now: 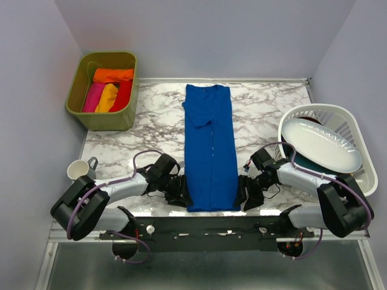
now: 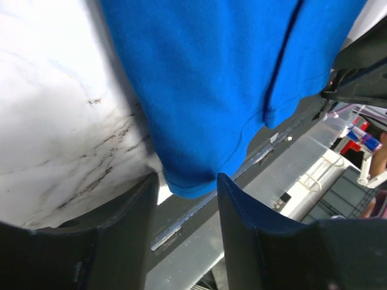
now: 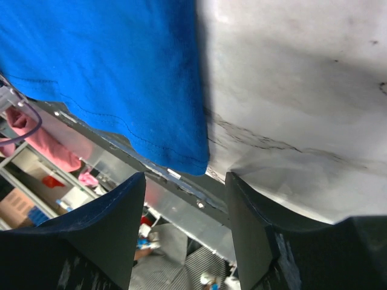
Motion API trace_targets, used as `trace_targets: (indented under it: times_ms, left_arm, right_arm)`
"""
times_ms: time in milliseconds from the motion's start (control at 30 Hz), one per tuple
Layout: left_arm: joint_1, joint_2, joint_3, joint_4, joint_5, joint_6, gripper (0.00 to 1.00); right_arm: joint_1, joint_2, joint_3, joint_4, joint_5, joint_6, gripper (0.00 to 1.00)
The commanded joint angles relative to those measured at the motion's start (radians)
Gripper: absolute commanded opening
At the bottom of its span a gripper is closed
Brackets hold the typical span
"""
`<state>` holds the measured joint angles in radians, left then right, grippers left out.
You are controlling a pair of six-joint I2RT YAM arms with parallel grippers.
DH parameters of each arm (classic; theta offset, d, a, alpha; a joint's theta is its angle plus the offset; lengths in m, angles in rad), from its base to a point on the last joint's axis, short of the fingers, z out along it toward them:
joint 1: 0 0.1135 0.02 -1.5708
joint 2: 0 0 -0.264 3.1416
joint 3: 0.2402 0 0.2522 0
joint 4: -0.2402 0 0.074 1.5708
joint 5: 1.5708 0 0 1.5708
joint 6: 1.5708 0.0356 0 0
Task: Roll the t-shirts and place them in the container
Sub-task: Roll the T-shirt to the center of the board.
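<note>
Blue t-shirt [image 1: 209,148] lay as a long folded strip, centre frame, on marble worktop [image 1: 260,109]. L claw [image 1: 183,194] & R claw [image 1: 246,193] sat at its bottom corners, both w/ fingers apart, gripping nothing.

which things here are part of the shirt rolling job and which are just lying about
Job: blue t-shirt, flat on the table; bright rolled cloths in the olive-green bin; left gripper and right gripper, both open at its near corners.
Lying about: that bin, white basket, white dish in it, mug.
</note>
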<state>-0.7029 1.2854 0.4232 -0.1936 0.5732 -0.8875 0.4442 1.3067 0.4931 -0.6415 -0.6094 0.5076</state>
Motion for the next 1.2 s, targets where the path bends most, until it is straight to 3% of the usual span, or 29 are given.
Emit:
trace_targets:
  times_ms: [0,300,800,867,967,1100,1167]
  left_arm:
    - [-0.012,0.032,-0.023,0.006,-0.050,0.001,0.50]
    - [-0.035,-0.006,-0.046,-0.015,-0.064,0.015,0.43]
    - [-0.035,-0.005,-0.067,0.065,-0.029,0.005,0.34]
    - [-0.033,0.000,-0.073,0.080,-0.018,0.013,0.29]
    - [-0.033,-0.001,-0.077,0.105,-0.009,0.021,0.03]
    - [-0.026,-0.027,-0.075,0.059,-0.027,0.041,0.00]
    - [-0.017,-0.041,-0.069,0.053,-0.033,0.050,0.00]
  right_arm:
    - [0.011,0.045,-0.028,0.031,0.111,0.039,0.64]
    - [0.042,0.092,-0.045,0.091,0.115,0.072,0.55]
    - [0.042,0.103,-0.042,0.095,0.207,0.082,0.52]
    - [0.042,0.098,-0.034,0.094,0.195,0.065,0.50]
    - [0.042,0.097,-0.037,0.089,0.217,0.071,0.44]
    - [0.042,0.092,-0.044,0.108,0.208,0.069,0.27]
    - [0.042,0.085,-0.044,0.111,0.198,0.066,0.25]
